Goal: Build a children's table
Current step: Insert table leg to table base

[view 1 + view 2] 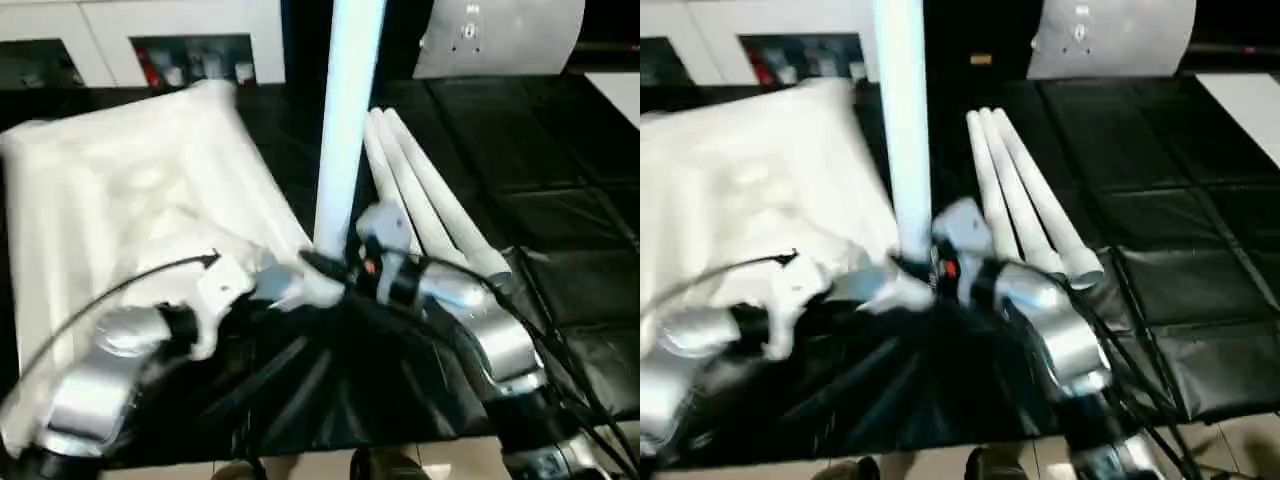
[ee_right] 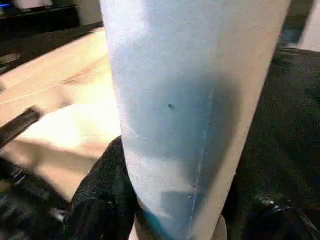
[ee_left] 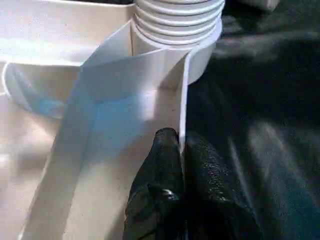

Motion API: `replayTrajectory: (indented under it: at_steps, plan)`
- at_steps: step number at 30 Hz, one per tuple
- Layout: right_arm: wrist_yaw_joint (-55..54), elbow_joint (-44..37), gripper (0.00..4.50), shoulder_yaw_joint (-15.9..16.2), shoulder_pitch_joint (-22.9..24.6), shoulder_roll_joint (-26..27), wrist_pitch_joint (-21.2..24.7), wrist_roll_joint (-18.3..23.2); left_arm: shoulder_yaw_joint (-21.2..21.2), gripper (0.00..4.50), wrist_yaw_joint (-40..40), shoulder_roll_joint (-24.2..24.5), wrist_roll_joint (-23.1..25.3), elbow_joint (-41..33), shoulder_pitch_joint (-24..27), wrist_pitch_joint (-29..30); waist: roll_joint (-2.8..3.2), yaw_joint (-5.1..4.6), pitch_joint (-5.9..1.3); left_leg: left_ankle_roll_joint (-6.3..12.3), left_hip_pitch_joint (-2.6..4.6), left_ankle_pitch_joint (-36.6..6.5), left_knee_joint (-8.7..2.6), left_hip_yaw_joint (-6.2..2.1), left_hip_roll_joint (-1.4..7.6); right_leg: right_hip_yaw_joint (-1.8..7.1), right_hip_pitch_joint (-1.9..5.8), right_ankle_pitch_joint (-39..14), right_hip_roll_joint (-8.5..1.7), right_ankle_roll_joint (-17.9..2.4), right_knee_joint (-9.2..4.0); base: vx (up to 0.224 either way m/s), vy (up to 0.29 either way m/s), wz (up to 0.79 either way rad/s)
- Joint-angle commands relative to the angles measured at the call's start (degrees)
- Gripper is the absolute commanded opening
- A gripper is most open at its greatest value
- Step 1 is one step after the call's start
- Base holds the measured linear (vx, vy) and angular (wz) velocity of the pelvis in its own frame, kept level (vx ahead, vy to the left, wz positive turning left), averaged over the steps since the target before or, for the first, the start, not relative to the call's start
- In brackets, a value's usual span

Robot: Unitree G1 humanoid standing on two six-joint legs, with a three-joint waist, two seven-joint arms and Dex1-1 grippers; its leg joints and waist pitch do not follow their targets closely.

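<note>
The white table top (image 1: 120, 200) lies underside up on the left of the black mat. One white leg (image 1: 345, 130) stands upright in its near right corner socket (image 3: 200, 55), the ribbed end of the leg (image 3: 177, 15) showing above the socket. My right gripper (image 1: 345, 268) is shut on this leg low down, a black finger (image 2: 100, 195) on each side. My left gripper (image 3: 181, 150) is shut on the thin rim wall of the table top (image 3: 182, 100) just beside that socket. Three more legs (image 1: 425, 195) lie side by side on the mat to the right.
A black padded mat (image 1: 540, 150) covers the work surface, its front edge near my forearms. A white shelved cabinet (image 1: 190, 55) stands at the back left. A grey-white panel (image 1: 500, 35) leans at the back right.
</note>
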Motion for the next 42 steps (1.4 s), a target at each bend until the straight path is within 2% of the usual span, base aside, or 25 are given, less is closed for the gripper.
replayTrajectory:
  at_steps: [1, 2, 5, 9, 10, 11, 12, 13, 14, 18, 20, 22, 25, 27, 28, 29, 30, 31, 32, 35, 39, 42]
  plan:
    - [-0.63, 8.77, 1.88, 4.51, 3.38, 1.35, 4.66, -1.54, -2.87, 0.00, 2.71, -2.71, -0.94, -4.93, -0.78, 1.07, -0.65, 0.42, -2.03, 7.08, -0.68, -0.91, -2.80, -1.24, 3.39, 3.70, 2.68, -2.56, -5.28, -13.70, -3.73, 0.000, 0.000, 0.00]
    - [-0.88, 8.97, 1.88, 4.38, 3.24, 1.64, 4.68, -1.45, -2.88, 0.00, 3.23, -2.88, -0.67, -5.26, -0.80, 1.39, -0.53, 0.51, -1.95, 6.90, -0.60, -1.73, -2.87, -1.27, 3.53, 3.68, 2.59, -3.90, -5.25, -13.44, -3.89, 0.000, 0.000, 0.00]
    - [-1.44, 9.73, 1.88, 3.97, 2.83, 3.01, 4.81, -1.43, -3.80, 0.00, 4.79, -2.45, 1.09, -7.20, -0.34, 3.73, -0.41, 0.51, -2.33, 5.52, -0.39, -3.95, -2.95, -1.35, 3.78, 3.66, 2.64, -5.53, -5.23, -13.42, -3.94, 0.000, 0.000, 0.00]
    - [-2.64, 10.94, 1.88, 3.71, 2.46, 4.11, 5.07, -1.75, -4.35, 0.00, 5.88, -2.07, 2.51, -7.19, -0.30, 4.58, -0.24, 0.32, -2.49, 4.31, -0.25, -5.23, -2.92, -1.45, 3.76, 3.63, 2.71, -5.38, -5.15, -13.63, -3.89, 0.000, 0.000, 0.00]
    - [-3.07, 11.33, 1.88, 3.65, 2.30, 4.29, 5.01, -1.99, -4.65, 0.00, 6.16, -1.79, 2.69, -7.37, -0.39, 5.13, -0.37, 0.28, -2.47, 3.91, -0.21, -6.06, -2.92, -1.42, 3.73, 3.67, 2.69, -6.33, -5.20, -13.54, -4.00, 0.000, 0.000, 0.00]
    - [-3.12, 11.75, 1.88, 3.48, 2.17, 4.54, 4.86, -1.86, -4.69, 0.00, 6.05, -1.46, 2.36, -7.44, -0.52, 6.65, -0.07, 0.32, -2.62, 3.47, -0.15, -6.49, -2.89, -1.48, 3.74, 3.71, 2.78, -6.84, -5.28, -13.55, -3.90, 0.000, 0.000, 0.00]
    - [-3.13, 12.13, 1.88, 3.33, 2.02, 4.72, 4.52, -1.78, -4.48, 0.00, 6.26, -1.29, 1.93, -7.33, -0.73, 7.87, -0.01, 0.30, -2.63, 3.33, -0.13, -6.56, -2.91, -1.49, 3.75, 3.70, 2.74, -6.96, -5.26, -13.49, -3.97, 0.000, 0.000, 0.00]
    - [-2.92, 12.46, 2.23, 3.13, 1.90, 4.90, 4.22, -1.81, -4.07, 0.00, 6.36, -1.26, 1.36, -7.02, -1.02, 9.11, -0.03, 0.25, -2.68, 3.07, -0.16, -6.48, -2.86, -1.51, 3.74, 3.70, 2.82, -6.68, -5.25, -13.60, -3.91, 0.000, 0.000, 0.00]
    - [-2.92, 12.77, 2.44, 2.88, 1.78, 5.05, 3.76, -1.90, -4.04, 0.00, 5.97, -0.75, 1.07, -6.64, -1.34, 9.79, 0.02, 0.29, -2.84, 2.90, -0.14, -5.85, -2.70, -1.46, 3.71, 3.74, 2.89, -5.54, -5.26, -13.81, -3.76, 0.000, 0.000, 0.00]
    - [-3.52, 13.85, 2.79, 1.54, 1.14, 5.67, 2.64, -1.63, -2.89, 0.00, 4.86, -0.05, 0.05, -5.16, -2.37, 9.77, 0.23, 0.38, -3.22, 3.17, -0.03, -3.51, -2.33, -1.35, 3.65, 3.77, 3.02, -0.79, -5.11, -15.22, -3.34, 0.000, 0.000, 0.00]
    - [-3.76, 14.21, 3.05, 1.20, 0.87, 5.54, 1.90, -1.88, -1.94, 0.00, 4.21, 0.61, -0.43, -3.86, -3.08, 8.88, 0.24, 0.64, -3.55, 3.80, -0.14, -0.43, -2.03, -1.32, 3.48, 3.66, 3.37, 5.41, -4.75, -15.89, -2.62, 0.000, 0.000, 0.00]
    - [-3.93, 14.37, 3.11, 1.05, 0.83, 5.47, 1.32, -2.06, -1.86, 0.00, 4.05, 0.98, -0.58, -3.46, -3.30, 8.76, 0.26, 0.78, -3.55, 4.26, -0.01, -0.52, -2.00, -1.30, 3.51, 3.61, 3.36, 6.27, -4.86, -16.23, -2.57, 0.000, 0.000, 0.00]
    - [-4.15, 14.10, 3.36, 1.08, 0.80, 4.34, 0.59, -3.04, -1.91, 0.00, 2.91, 2.63, -0.35, -1.37, -3.96, 6.19, 0.13, 1.19, -3.78, 4.09, -0.08, -0.78, -1.83, -1.28, 3.48, 3.63, 3.60, 6.02, -4.82, -16.27, -2.42, 0.000, 0.000, 0.00]
    - [-3.00, 12.25, 3.54, 0.12, 1.51, 3.56, 0.32, -2.34, -1.84, 0.00, 1.87, 4.08, -0.89, 0.13, -4.38, 4.22, 0.27, 1.53, -3.71, 4.11, 0.09, -1.14, -1.78, -1.22, 3.47, 3.62, 3.41, 5.43, -4.76, -16.01, -2.45, 0.000, 0.000, 0.00]
    - [-2.65, 11.78, 3.54, -0.09, 1.69, 3.35, 0.25, -2.13, -1.81, 0.00, 1.64, 4.40, -1.03, 0.46, -4.44, 3.82, 0.37, 1.70, -3.81, 4.08, 0.14, -1.00, -1.68, -1.17, 3.43, 3.70, 3.44, 5.80, -4.80, -15.99, -2.42, 0.000, 0.000, 0.00]
    - [-1.62, 10.50, 3.68, -0.46, 2.17, 2.71, 0.00, -1.54, -1.79, 0.00, 0.82, 5.10, -1.25, 1.46, -4.68, 2.60, 0.19, 1.69, -4.08, 4.18, -0.12, 0.07, -1.51, -1.27, 3.41, 3.81, 3.69, 8.52, -4.77, -16.12, -1.88, 0.000, 0.000, 0.00]
    - [-1.28, 10.10, 3.80, -0.55, 2.32, 2.50, -0.06, -1.35, -1.78, 0.00, 0.53, 5.28, -1.30, 1.78, -4.77, 2.20, 0.23, 1.75, -3.98, 4.42, -0.19, 0.35, -1.51, -1.31, 3.37, 3.74, 3.59, 9.12, -4.66, -16.04, -1.91, 0.000, 0.000, 0.00]
    - [-0.71, 9.47, 3.90, -0.69, 2.56, 2.15, -0.15, -1.00, -1.77, 0.00, 0.05, 5.54, -1.37, 2.33, -4.92, 1.52, 0.32, 1.92, -3.89, 4.55, 0.06, -0.47, -1.44, -1.17, 3.41, 3.71, 3.28, 8.64, -4.65, -16.10, -2.00, 0.000, 0.000, 0.00]
    - [0.91, 7.48, 3.95, -0.43, 3.26, 0.31, -0.15, -0.86, -1.77, 0.00, -1.70, 6.54, -1.99, 4.54, -5.57, -1.06, 0.40, 2.17, -3.67, 4.36, 0.01, -2.24, -1.55, -1.16, 3.43, 3.68, 3.26, 5.98, -4.67, -15.83, -2.28, 0.000, 0.000, 0.00]
    - [2.28, 5.61, 4.24, -0.45, 3.80, -1.05, 0.15, -0.45, -2.07, 0.00, -3.50, 7.69, -2.51, 6.43, -6.08, -3.73, 0.41, 2.75, -3.70, 3.04, 0.20, -4.46, -1.69, -1.14, 3.50, 3.72, 3.20, 1.45, -4.72, -14.77, -2.55, 0.000, 0.000, 0.00]
    - [5.90, 1.95, 4.46, -0.71, 4.51, -3.73, -0.04, 0.70, -3.04, 0.00, -7.84, 9.86, -3.34, 9.60, -6.86, -8.89, 0.33, 2.99, -3.73, 2.92, 0.17, -4.62, -1.67, -1.17, 3.37, 3.74, 3.17, 0.22, -4.61, -13.78, -2.69, 0.000, 0.000, 0.00]
    - [10.85, -2.00, 4.46, -0.54, 4.83, -8.08, -0.23, 1.96, -4.48, 0.00, -12.86, 12.26, -3.39, 14.20, -8.23, -14.02, 0.33, 3.17, -3.79, 3.22, 0.21, -4.23, -1.55, -1.17, 3.34, 3.76, 3.10, 0.37, -4.63, -13.40, -2.60, 0.000, 0.000, 0.00]
